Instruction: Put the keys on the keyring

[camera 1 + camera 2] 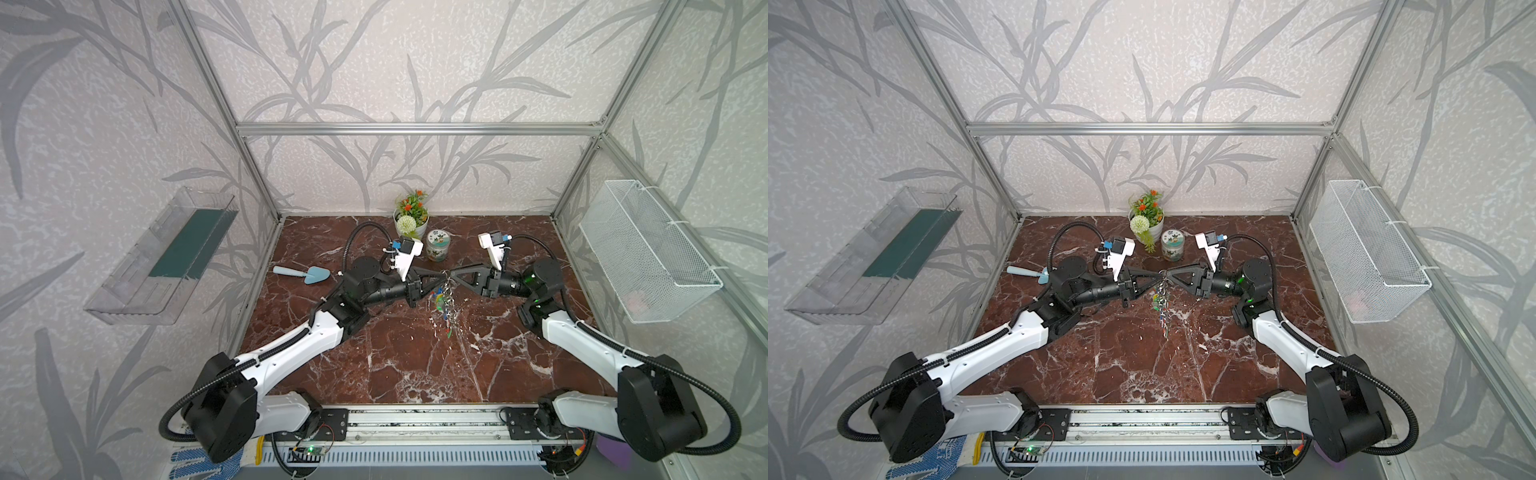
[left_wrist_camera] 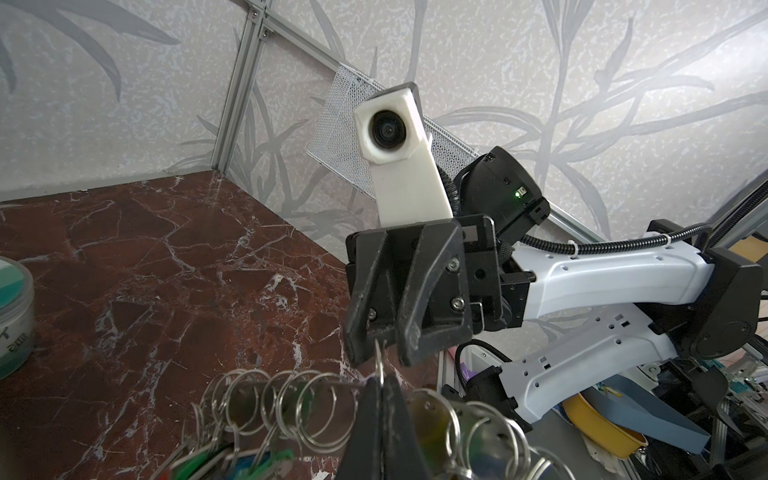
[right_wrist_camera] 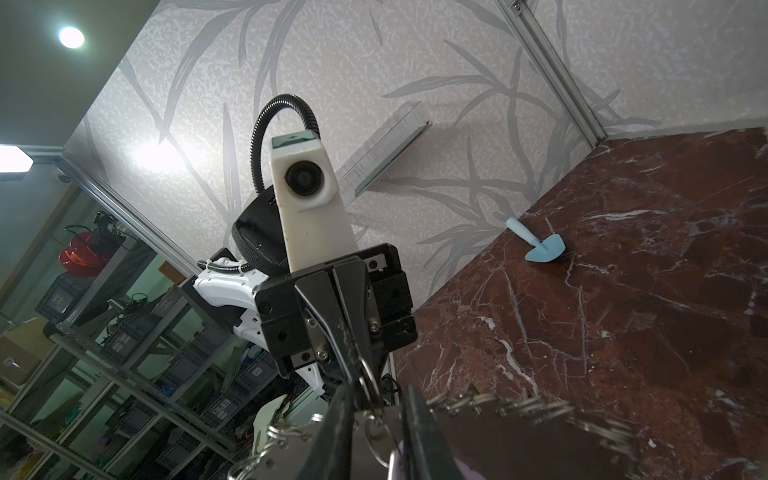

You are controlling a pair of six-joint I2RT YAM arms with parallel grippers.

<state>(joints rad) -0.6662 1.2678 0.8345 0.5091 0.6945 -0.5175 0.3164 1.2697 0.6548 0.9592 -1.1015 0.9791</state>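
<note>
Two black wedge-shaped end effectors meet tip to tip above the middle of the reddish-brown, white-veined marble-patterned desk [image 1: 415,365]. The left end effector [image 1: 438,279] is clenched on the large silvery metal keyring [image 1: 444,297], a wire loop packed with shiny split rings, small grey keys and green, blue and yellow plastic tags. In both top views the bunch hangs from the tips with its long axis running toward 6 o'clock; whether its lowest tags touch the desk cannot be told. In the left wrist view the loop runs crosswise through the clenched tips, and the frame edge cuts off the tags below. The right end effector [image 1: 454,276], jaws slightly parted, grasps the small silvery key on a pale lilac oblong plastic tag [image 3: 395,459]. Silvery metal and a sliver of lilac show between its fingers, cut off at the frame edge. The blade is hidden, so which way it points cannot be told. A thin silvery split ring [image 2: 380,363] stands between the two sets of tips. A light blue plastic trowel [image 1: 305,274] lies at 9 o'clock from the keyring.
</note>
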